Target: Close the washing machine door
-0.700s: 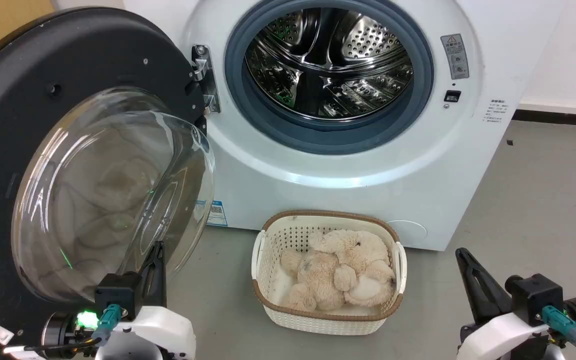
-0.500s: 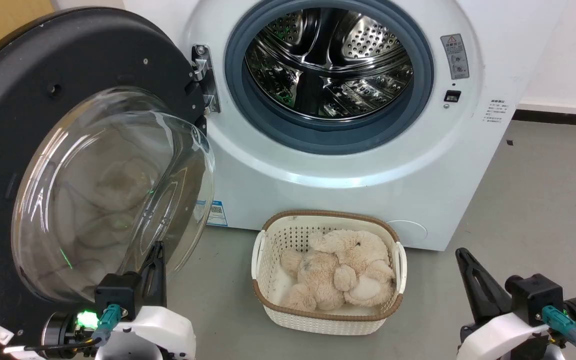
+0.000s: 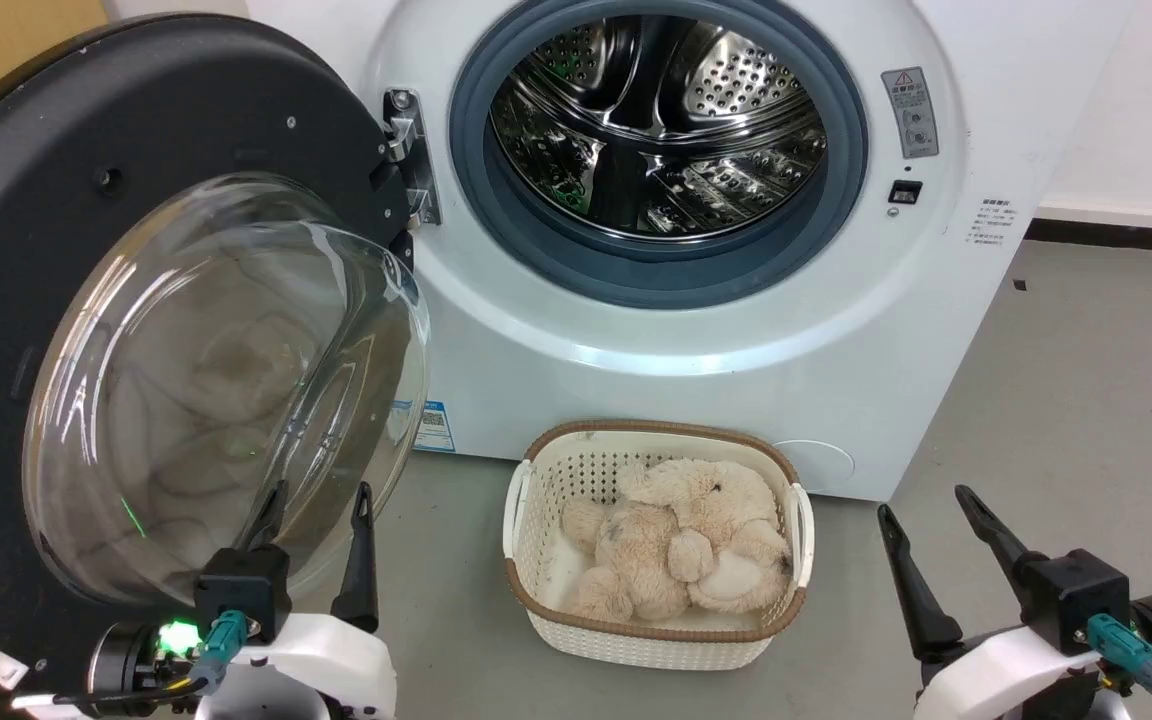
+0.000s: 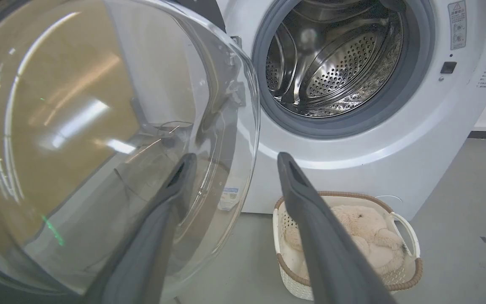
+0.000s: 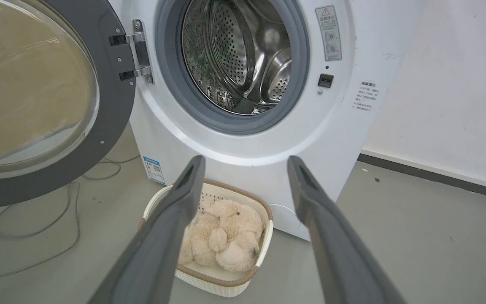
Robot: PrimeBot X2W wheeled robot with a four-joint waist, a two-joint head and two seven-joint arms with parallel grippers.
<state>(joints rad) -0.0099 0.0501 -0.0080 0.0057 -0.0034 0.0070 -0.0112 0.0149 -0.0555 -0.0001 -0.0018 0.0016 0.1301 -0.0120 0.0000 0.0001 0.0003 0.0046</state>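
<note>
1. Head view, task item: large round black-rimmed washing machine door (image 3: 36,250), swung wide open to the left of the big white front-loading washing machine (image 3: 696,330), inner face towards the robot.
2. Pivot: bright metal hinge (image 3: 406,150) at the left of the drum opening, axis upright. Closing means a rightward swing onto the grey rubber gasket ring (image 3: 666,265).
3. Left hand (image 3: 320,492): two long dark fingers spread apart, holding nothing, low before the door's bulging clear glass bowl (image 3: 226,390). Contact with the glass cannot be told. Much the nearer arm.
4. Right hand (image 3: 924,503): fingers likewise parted, empty, well apart from the door, above the matt grey floor (image 3: 1086,400).
5. Judgement: the left hand sits on the door's inner side, so it likely must reach round the free rim to push.
6. Surfaces: glass smooth and glossy, probably slippery; rim matt and rigid; perforated steel drum (image 3: 656,120) mirror-bright.
7. Obstruction check: cream perforated plastic basket (image 3: 656,640) holding a beige plush toy (image 3: 686,540), on the floor beneath the opening, seemingly lower than the door's sweep.
</note>
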